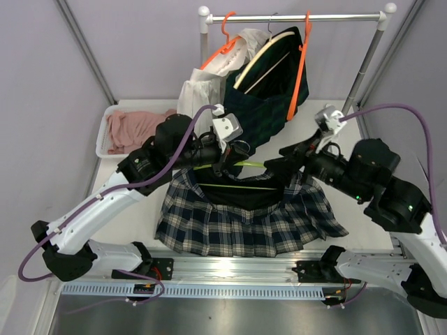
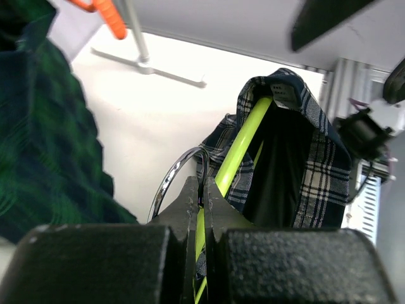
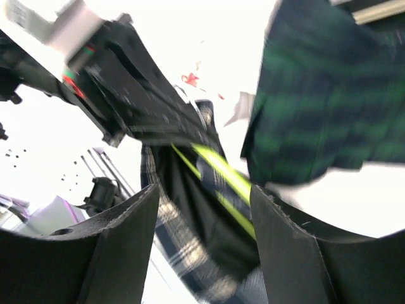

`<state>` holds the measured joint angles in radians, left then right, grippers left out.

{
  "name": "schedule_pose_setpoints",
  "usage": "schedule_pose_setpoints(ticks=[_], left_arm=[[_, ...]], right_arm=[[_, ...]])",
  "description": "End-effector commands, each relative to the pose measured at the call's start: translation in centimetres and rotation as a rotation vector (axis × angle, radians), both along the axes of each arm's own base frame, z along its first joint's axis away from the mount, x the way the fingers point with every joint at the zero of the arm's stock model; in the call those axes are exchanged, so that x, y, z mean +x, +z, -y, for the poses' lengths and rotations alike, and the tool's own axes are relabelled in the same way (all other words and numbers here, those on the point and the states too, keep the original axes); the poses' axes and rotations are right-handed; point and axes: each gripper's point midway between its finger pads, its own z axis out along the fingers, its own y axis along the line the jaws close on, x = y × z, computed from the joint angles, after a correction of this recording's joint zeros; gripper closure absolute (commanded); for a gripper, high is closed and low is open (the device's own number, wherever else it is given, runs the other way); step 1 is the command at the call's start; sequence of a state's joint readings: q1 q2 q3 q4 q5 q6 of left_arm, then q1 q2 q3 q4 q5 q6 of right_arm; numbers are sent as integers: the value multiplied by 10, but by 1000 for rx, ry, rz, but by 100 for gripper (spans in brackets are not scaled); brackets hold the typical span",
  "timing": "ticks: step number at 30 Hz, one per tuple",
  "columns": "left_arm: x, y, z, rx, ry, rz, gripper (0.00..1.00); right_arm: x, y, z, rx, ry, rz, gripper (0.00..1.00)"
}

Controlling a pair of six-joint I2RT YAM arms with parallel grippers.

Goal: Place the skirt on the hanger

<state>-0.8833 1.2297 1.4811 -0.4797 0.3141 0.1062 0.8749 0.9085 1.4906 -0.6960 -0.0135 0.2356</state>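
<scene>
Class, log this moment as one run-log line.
left gripper: shut on hanger | right gripper: open beside skirt | skirt: waistband partly over hanger | task: unfinished

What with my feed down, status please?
Left claw shut on lime hanger. Right claw open, at plaid skirt. Draped over hanger. Green plaid garment close behind.
</scene>
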Motion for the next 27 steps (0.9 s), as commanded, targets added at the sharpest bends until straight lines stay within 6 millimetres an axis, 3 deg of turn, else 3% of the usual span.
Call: schedule_pose_setpoints(ticks=[1, 9, 12, 15, 22, 27], left_arm=[[-14, 53, 7, -126, -96, 82, 100], [-15, 59, 5, -132, -112, 90, 100], [-15, 59, 6, -134, -119, 85, 100], [-14, 60, 6, -141, -118, 87, 100], [-9, 63, 3, -149, -98, 92, 100], [-7, 64, 3, -159, -94, 88, 100]], right_arm=[[13, -1, -33, -127, 113, 128, 35], [23, -41, -60, -314, 186, 138, 32], [25, -65, -62, -386, 190, 96, 34], [22, -77, -62, -398, 194, 74, 35], [13, -88, -50, -390, 188, 50, 42], [12, -87, -44, -374, 170, 53, 70]])
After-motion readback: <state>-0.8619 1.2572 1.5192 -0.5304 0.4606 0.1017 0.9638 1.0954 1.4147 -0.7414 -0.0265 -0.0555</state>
